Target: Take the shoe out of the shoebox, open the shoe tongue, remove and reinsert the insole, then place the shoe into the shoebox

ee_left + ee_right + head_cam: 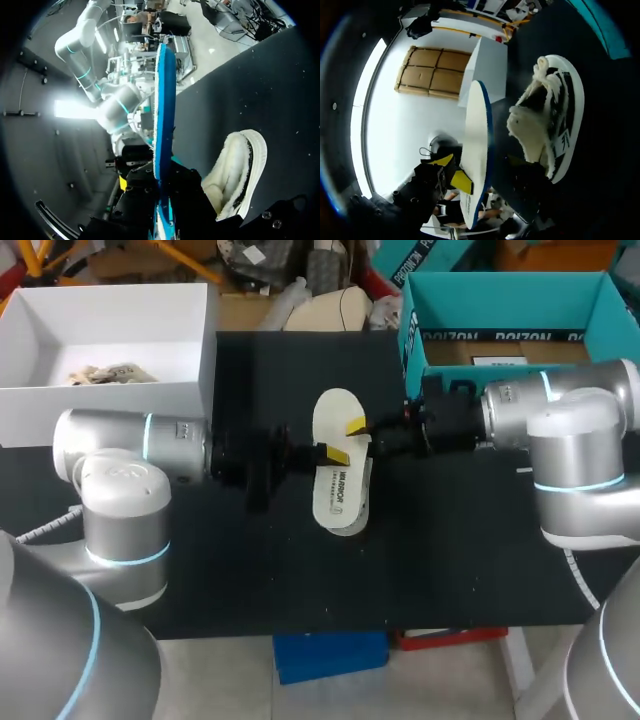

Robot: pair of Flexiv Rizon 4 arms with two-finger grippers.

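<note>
Head view: over the middle of the black bench [230,560], a white insole [338,470] held flat just above a white shoe [358,508]. It is pinched at one edge by the left pincer [330,453] and met at the opposite edge by the right pincer [362,430]; spread, not clamped there. Teal shoebox [510,295] at the far right, white box [110,405] at the far left. Left wrist view: insole [162,115] edge-on, blue underside showing, clamped in the left pincer [161,200]; shoe [240,170] resting on the bench just beside, fleecy lining visible. Right wrist view: insole [476,150] edge-on again, white face and blue rim showing; shoe [555,120] close beside it on the bench, collar gaping.
</note>
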